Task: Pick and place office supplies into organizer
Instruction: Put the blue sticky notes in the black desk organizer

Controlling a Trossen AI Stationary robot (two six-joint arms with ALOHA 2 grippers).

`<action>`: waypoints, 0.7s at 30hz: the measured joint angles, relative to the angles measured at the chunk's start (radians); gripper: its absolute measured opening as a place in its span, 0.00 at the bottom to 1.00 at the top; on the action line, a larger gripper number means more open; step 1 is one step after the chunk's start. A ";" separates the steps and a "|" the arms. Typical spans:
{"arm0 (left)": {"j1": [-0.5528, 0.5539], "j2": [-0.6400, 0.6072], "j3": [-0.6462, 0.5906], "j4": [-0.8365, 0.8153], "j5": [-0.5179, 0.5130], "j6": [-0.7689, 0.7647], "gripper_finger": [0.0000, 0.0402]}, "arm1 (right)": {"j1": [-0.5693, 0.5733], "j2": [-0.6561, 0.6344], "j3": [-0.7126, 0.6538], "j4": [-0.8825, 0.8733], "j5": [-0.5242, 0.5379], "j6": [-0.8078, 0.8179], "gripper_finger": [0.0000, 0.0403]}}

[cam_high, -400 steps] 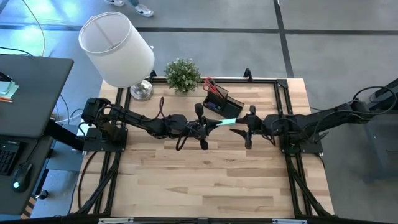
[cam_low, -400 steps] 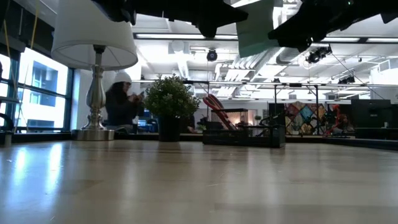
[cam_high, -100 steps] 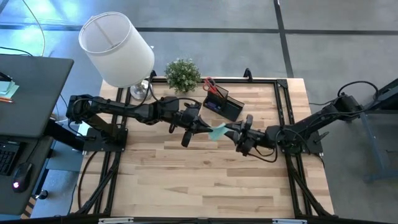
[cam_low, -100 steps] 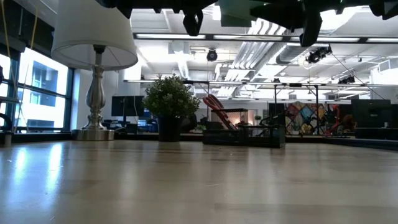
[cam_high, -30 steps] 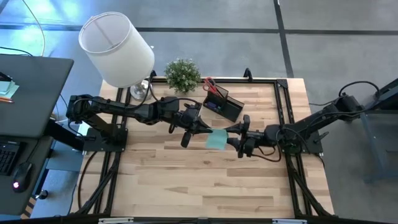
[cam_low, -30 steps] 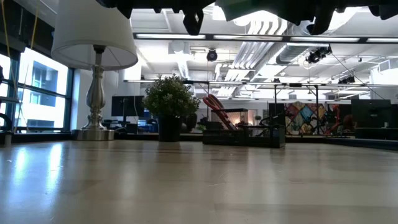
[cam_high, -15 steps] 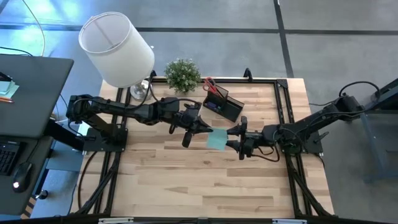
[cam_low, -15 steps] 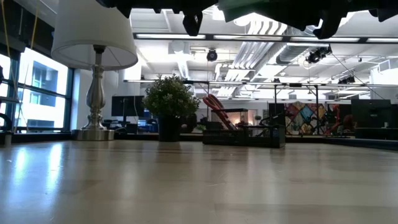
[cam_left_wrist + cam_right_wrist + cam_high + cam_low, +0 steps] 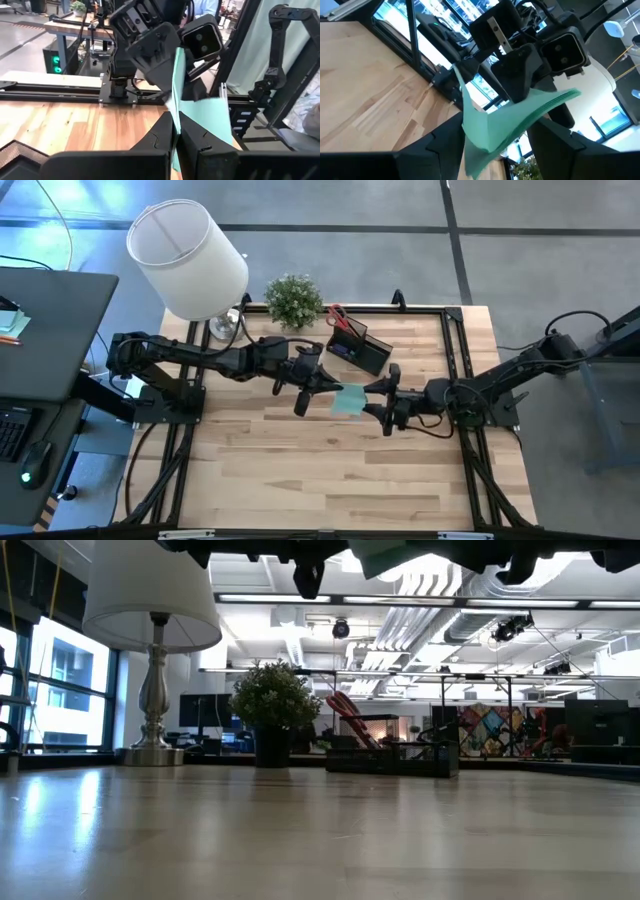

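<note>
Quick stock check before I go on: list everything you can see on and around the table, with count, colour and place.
sticky-note pad: one, mint green, held in the air between both grippers, mid-table
organizer: one, black, far edge of table
scissors: one pair, red handles, standing in organizer
potted plant: one, green, far edge
lamp: one, white shade, far left corner
table: one, light wood
left gripper: shut on sticky-note pad
right gripper: fingers spread around sticky-note pad
</note>
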 joint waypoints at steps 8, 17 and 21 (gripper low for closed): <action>-0.001 0.022 0.000 0.012 0.010 0.000 0.00 | -0.043 0.000 0.000 0.003 -0.013 0.058 0.48; -0.001 0.030 0.000 0.018 0.036 0.000 0.00 | -0.048 0.000 0.000 -0.006 -0.067 0.073 0.42; -0.001 0.030 0.000 0.020 0.038 0.000 0.00 | -0.048 0.000 0.000 -0.019 -0.071 0.075 0.36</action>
